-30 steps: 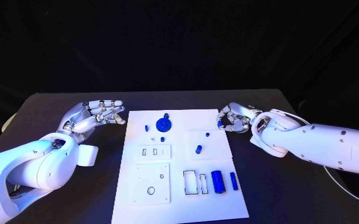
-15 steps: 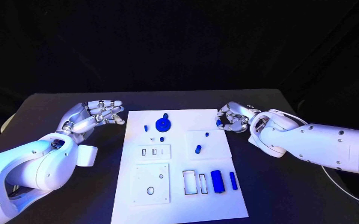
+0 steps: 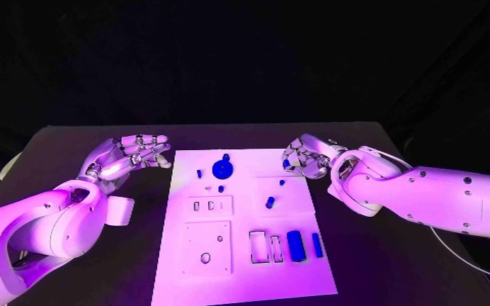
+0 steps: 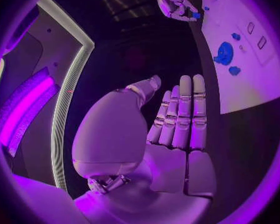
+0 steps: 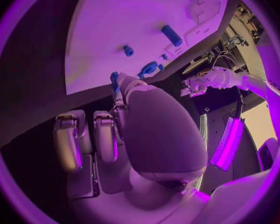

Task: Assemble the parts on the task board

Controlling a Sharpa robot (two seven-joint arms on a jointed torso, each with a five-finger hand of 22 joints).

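Reaching over the task board's [image 3: 245,263] upper right edge in the head view, the right hand [image 3: 304,156] pinched a small blue part [image 3: 287,165]. Mid-left, the left hand [image 3: 131,154] hovered released, fingers apart. The left wrist view showed its fingers [image 4: 180,117] straight and empty; the right wrist view showed the blue part [image 5: 114,79] at the fingertips.
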